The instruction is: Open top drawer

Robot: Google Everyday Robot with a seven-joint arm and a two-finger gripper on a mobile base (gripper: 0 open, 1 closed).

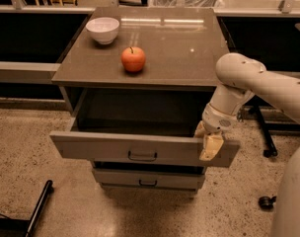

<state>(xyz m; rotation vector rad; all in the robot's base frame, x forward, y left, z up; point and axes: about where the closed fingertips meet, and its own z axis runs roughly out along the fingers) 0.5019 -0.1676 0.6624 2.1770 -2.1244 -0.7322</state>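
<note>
Your pale, cream-tipped gripper (210, 144) sits below the front right corner of the glossy grey-brown cabinet top (189, 48), right against the upper edge of the drawer front. It is about half open, but you cannot tell from this view whether it is clamped on that edge or only resting against it. The white jointed arm (239, 78) comes in from the right of that top.

The wide grey-brown top drawer (115, 149) hangs directly under the top and already stands well out in front of it, with its dark interior exposed. The task looks partway done.

Expect a stiff, rigid panel on slides, likely moderate in weight and smooth-faced, so a grip on the bare front may slip. Pulling from the right end could skew the drawer on its runners. The small black bar handle (142, 156), below the middle of the top's front edge, is the straighter hold.

On the top itself, a red-orange apple (133, 59) sits near the front and a white bowl (102, 29) at the back left. A jerk could roll the apple. A narrower drawer (147, 178) lies lower down, nearly closed.
</note>
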